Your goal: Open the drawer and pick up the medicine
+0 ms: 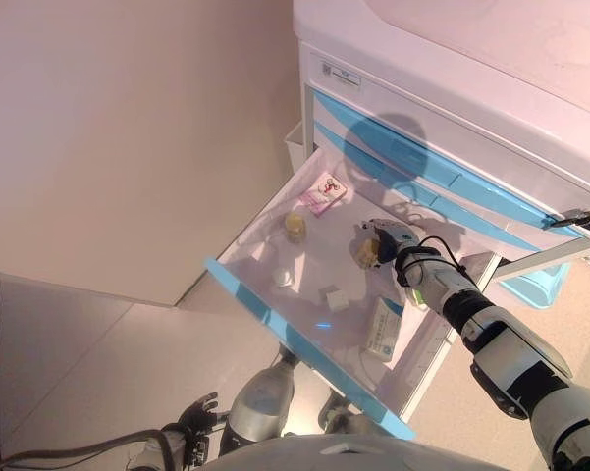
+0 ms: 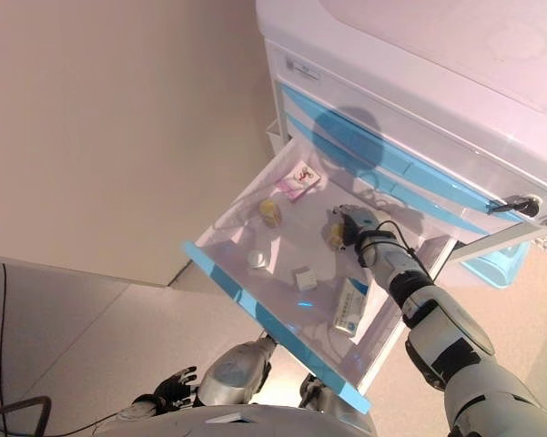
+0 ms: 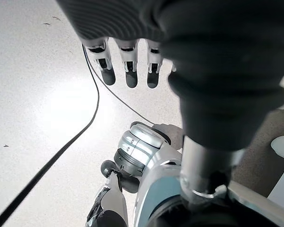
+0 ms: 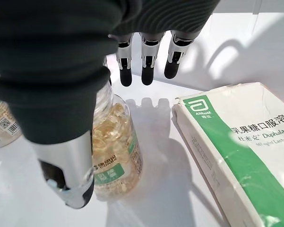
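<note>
The drawer [image 1: 304, 348] with its blue front stands pulled out of the white cabinet [image 1: 442, 88]. My right hand [image 1: 391, 235] is inside it, open, with straight fingers [image 4: 149, 66]. A clear bottle of yellow capsules [image 4: 114, 151] lies on the drawer floor right beside the thumb [image 4: 68, 170]; it also shows at the hand as the capsule bottle [image 1: 365, 251]. A green-and-white medicine box [image 4: 236, 151] lies flat just past it. My left hand [image 1: 198, 417] hangs low by the floor, open and holding nothing.
Also in the drawer: a pink box [image 1: 323, 191] at the back, a small yellow bottle [image 1: 295, 226], a white cap-like piece [image 1: 282, 279] and a small white box [image 1: 337, 298]. A blue bin [image 1: 535, 285] hangs on the cabinet's right. A plain wall is on the left.
</note>
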Robot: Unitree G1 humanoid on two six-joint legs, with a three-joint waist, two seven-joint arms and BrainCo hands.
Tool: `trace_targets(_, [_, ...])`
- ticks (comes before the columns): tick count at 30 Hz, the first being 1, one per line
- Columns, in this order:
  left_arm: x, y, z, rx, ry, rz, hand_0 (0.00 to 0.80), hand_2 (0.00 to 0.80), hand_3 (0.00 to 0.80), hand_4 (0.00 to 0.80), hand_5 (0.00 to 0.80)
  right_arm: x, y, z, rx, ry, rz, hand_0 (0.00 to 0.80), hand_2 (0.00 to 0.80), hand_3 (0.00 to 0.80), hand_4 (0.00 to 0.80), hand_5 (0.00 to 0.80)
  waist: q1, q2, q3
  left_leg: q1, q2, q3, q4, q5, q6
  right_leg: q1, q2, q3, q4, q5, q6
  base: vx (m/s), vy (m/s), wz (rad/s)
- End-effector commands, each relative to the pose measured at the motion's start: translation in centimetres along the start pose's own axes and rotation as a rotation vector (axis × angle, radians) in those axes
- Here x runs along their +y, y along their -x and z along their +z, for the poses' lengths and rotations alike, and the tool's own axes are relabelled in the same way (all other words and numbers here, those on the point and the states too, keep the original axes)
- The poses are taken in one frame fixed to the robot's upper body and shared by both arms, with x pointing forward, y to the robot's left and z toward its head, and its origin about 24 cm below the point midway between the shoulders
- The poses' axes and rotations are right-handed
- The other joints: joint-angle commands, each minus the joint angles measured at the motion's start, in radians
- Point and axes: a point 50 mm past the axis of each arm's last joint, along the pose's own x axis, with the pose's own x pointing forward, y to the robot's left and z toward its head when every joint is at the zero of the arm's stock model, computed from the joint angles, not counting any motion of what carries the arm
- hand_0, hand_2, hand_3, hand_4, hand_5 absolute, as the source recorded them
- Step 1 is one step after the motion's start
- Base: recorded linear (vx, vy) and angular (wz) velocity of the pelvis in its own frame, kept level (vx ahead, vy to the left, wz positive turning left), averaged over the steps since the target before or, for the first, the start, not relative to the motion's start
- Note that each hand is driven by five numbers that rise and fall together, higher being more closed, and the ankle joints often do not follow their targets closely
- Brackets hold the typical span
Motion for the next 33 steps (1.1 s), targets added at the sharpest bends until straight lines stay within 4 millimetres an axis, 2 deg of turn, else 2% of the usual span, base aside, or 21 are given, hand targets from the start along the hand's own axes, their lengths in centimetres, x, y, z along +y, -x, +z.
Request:
trace_targets(1, [0.1,0.0,0.3,-0.014,-0.038,-0.016,0.000,0.000,0.000,0.000,0.000,-3.2,-0.7,1.6,-0.077,0.046,-0.107,0.000,0.000,0.000,0.000,0.000,0.015,-0.018,0.011,-0.018,-0.078,-0.006,0.030,-0.056,0.042,-0.059,-0.076,0.054,0.016,0.108,0.074,0.000,0.000,0.00])
trace_targets(26, [0.7,0.0,0.7,-0.020,-0.047,0.002,0.000,0.000,0.000,0.000,0.000,-2.4,-0.7,3.2,-0.134,0.053,-0.036,0.000,0.000,0.000,0.000,0.000,0.022,-0.034,0.010,-0.012,-0.078,-0.006,0.025,-0.058,0.045,-0.053,-0.075,0.053,0.013,0.111,0.079,0.000,0.000,0.00])
trace_targets(27, [0.7,0.0,0.8,-0.020,-0.046,0.002,0.000,0.000,0.000,0.000,0.000,-2.4,-0.7,3.2,-0.135,0.051,-0.033,0.119,0.119,0.119,0.119,0.119,0.022,-0.035,0.010,-0.011,-0.078,-0.007,0.025,-0.058,0.045,-0.052,-0.075,0.053,0.012,0.111,0.078,0.000,0.000,0.00])
trace_targets(29, [0.7,0.0,0.7,-0.020,-0.047,0.003,0.000,0.000,0.000,0.000,0.000,-2.3,-0.7,3.4,-0.138,0.053,-0.024,0.612,0.612,0.612,0.612,0.612,0.023,-0.036,0.010,-0.010,-0.077,-0.006,0.025,-0.059,0.045,-0.052,-0.075,0.053,0.012,0.111,0.078,0.000,0.000,0.00])
trace_targets(30, [0.7,0.0,0.7,-0.020,-0.047,0.004,0.000,0.000,0.000,0.000,0.000,-2.3,-0.7,3.5,-0.141,0.053,-0.025,0.800,0.800,0.800,0.800,0.800,0.023,-0.037,0.010,-0.011,-0.077,-0.006,0.025,-0.059,0.046,-0.052,-0.075,0.053,0.013,0.111,0.079,0.000,0.000,0.00])
trace_targets(33, [0.8,0.1,0.7,-0.018,-0.047,0.005,0.000,0.000,0.000,0.000,0.000,-2.2,-0.7,3.5,-0.144,0.053,-0.023,0.800,0.800,0.800,0.800,0.800,0.023,-0.040,0.008,-0.008,-0.077,-0.007,0.024,-0.059,0.046,-0.049,-0.074,0.055,0.011,0.111,0.078,0.000,0.000,0.00])
